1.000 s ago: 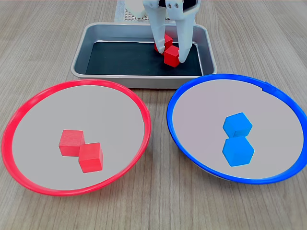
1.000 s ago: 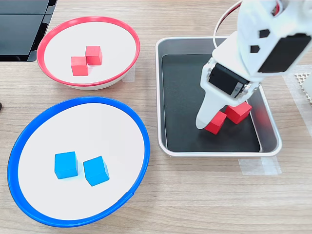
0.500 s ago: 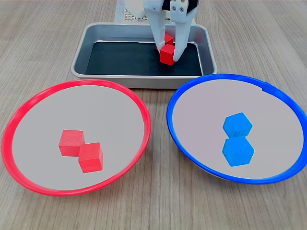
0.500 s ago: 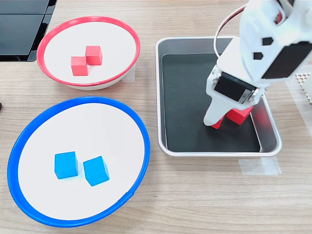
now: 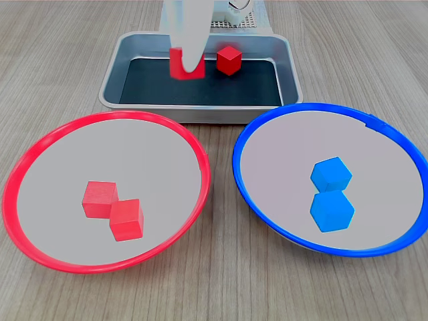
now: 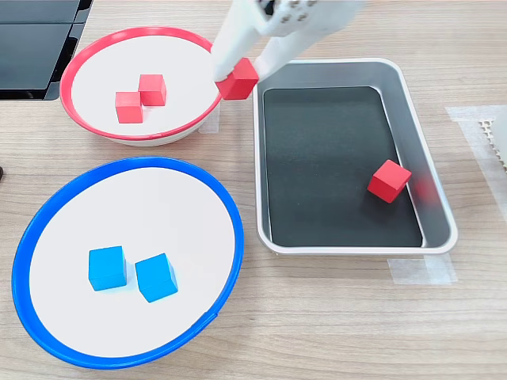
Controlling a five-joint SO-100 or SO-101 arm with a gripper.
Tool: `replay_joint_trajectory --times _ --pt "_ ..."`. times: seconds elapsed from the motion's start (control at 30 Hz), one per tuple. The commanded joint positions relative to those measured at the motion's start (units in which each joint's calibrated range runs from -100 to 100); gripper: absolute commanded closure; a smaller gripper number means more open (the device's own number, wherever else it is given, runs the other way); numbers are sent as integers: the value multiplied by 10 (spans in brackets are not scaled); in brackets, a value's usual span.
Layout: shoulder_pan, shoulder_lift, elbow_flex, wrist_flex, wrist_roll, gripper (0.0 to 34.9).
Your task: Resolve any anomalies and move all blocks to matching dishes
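The claw (image 6: 244, 70) has lifted one red block (image 6: 238, 80) from the tray (image 6: 412, 103) — gripping it, nearing the red bowl (image 6: 79, 55) — one block (image 6: 389, 180) remains.

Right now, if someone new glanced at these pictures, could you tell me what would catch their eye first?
Probably the gripper holding a red block in the air, between the silver tray and the red-rimmed dish in the second exterior view. Next, the two big dishes: two red blocks lie in the red-rimmed one, two blue blocks in the blue-rimmed dish. One last red block sits alone in the tray.
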State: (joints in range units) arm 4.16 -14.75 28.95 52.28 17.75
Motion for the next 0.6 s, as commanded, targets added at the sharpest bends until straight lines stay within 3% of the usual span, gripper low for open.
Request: replay_joint_trajectory --times 0.0,0.23,0.43,0.57 --pt "32 93 -99 -30 -10 347" --pt "45 262 -253 -57 -8 346" --pt "38 301 -294 -65 11 217" --pt "41 293 -285 -58 16 205"
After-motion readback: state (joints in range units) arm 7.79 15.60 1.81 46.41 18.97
